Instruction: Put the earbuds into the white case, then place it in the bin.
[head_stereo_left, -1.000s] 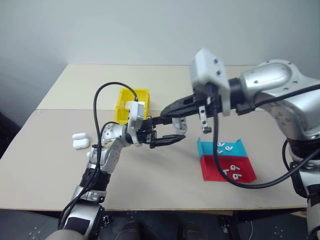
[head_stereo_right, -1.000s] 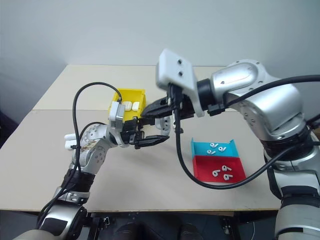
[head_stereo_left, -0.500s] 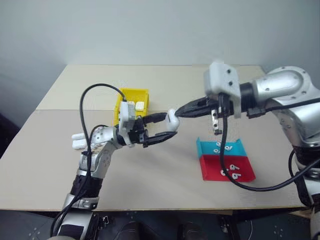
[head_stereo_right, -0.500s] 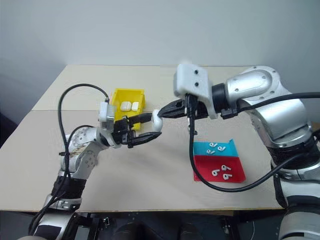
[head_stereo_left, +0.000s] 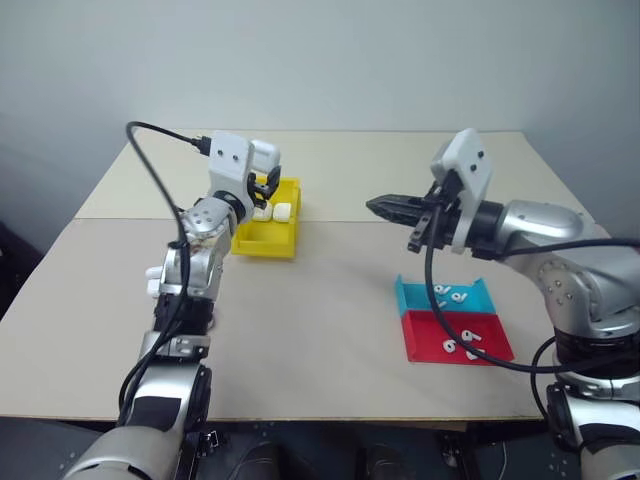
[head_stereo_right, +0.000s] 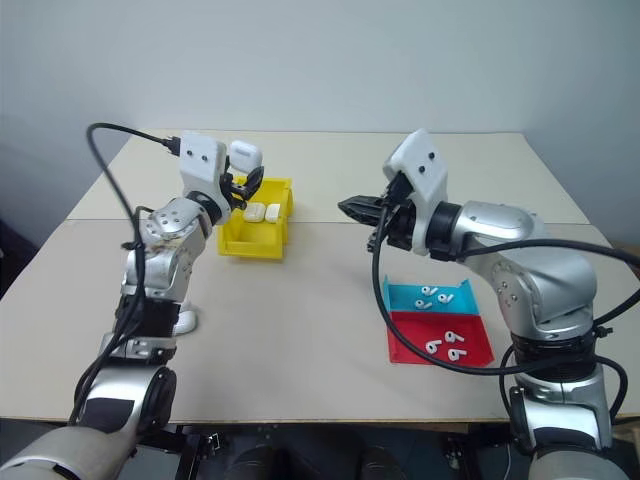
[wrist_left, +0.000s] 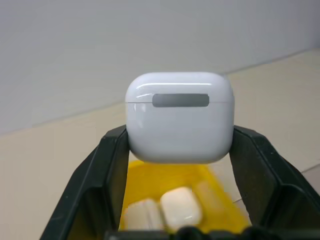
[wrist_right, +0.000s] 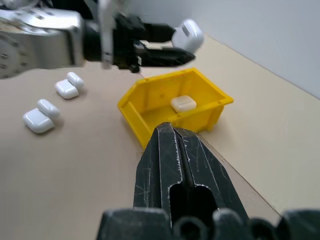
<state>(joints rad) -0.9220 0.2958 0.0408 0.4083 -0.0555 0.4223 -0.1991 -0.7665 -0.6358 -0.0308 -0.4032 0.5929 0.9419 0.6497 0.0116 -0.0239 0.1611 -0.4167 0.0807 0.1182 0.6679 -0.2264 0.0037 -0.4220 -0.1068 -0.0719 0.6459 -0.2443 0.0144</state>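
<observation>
My left gripper (wrist_left: 180, 132) is shut on a closed white case (wrist_left: 180, 117), pinched at its sides between both black fingers (wrist_left: 107, 170). It holds the case (head_stereo_right: 244, 155) level in the air just above the yellow bin (head_stereo_right: 240, 240) at the table's back left. Two more cases (wrist_left: 180, 207) lie inside the bin. My right gripper (head_stereo_right: 345, 207) is shut and empty, hovering over the table's middle and pointing toward the bin (wrist_right: 150, 100). Several earbuds (head_stereo_right: 445, 343) lie in the trays at the right.
A teal tray (head_stereo_right: 470, 296) and a red tray (head_stereo_right: 405, 350) sit one behind the other at the front right under my right arm. Two open white cases (wrist_right: 42, 115) rest on the table left of the bin, partly behind my left arm.
My left gripper swung the case from the table's middle up and back over the yellow bin. The right gripper, which was touching the case, drew away to the right and stays shut.
</observation>
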